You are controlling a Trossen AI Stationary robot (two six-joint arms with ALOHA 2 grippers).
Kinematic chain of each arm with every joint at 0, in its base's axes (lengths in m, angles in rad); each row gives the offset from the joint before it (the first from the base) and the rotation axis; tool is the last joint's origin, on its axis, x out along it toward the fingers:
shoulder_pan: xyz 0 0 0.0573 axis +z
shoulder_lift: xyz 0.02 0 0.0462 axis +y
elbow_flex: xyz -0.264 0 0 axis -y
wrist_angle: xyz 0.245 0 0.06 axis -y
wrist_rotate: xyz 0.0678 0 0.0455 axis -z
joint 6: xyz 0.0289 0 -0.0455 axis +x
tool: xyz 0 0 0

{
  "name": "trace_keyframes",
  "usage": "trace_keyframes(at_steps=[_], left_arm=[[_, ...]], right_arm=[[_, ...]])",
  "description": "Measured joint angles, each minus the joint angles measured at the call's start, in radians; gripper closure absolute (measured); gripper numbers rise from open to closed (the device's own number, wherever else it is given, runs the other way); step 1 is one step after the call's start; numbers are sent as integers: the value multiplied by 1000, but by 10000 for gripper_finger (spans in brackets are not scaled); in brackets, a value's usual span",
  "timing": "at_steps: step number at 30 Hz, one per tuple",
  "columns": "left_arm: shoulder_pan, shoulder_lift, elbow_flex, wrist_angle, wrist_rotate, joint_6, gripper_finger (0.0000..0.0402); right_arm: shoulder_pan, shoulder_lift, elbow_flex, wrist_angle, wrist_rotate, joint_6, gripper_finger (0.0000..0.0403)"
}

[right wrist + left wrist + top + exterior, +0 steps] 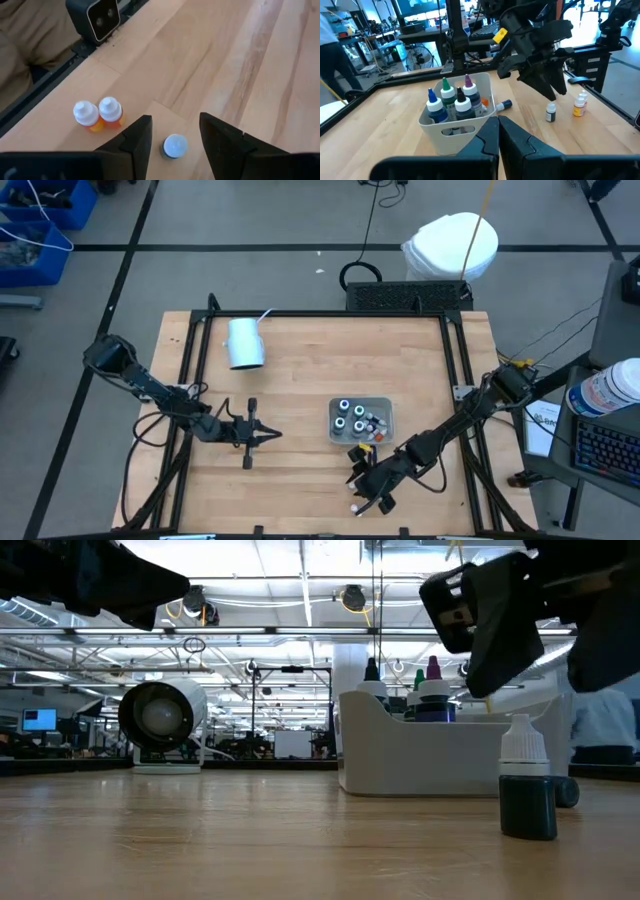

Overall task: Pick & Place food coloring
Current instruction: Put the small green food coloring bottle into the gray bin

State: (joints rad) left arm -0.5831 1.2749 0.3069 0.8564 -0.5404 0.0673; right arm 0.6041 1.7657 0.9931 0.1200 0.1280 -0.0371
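Several food coloring bottles stand upright in the translucent tray (384,406) (451,134); one more lies on the table beside it (502,104). A dark bottle with a white cap (175,145) (526,790) stands alone on the wood toward the near edge. Two orange bottles (98,114) (579,105) stand close together beside it. My right gripper (171,139) (366,479) is open and hovers over the dark bottle, one finger on either side, not touching it. My left gripper (498,131) (268,435) is shut and waits left of the tray.
A pale blue cup (245,343) (163,718) lies on its side near the far left corner. Black frame rails (461,370) run along the table's edges. A small black camera block (98,17) sits on the near edge close to the orange bottles.
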Motion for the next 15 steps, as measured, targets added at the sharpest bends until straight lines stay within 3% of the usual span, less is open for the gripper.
trace_keyframes(at_steps=[15], left_arm=[[0,0,0,0,-7,40,392]], right_arm=[[-1,0,-91,154,32,18,250]])
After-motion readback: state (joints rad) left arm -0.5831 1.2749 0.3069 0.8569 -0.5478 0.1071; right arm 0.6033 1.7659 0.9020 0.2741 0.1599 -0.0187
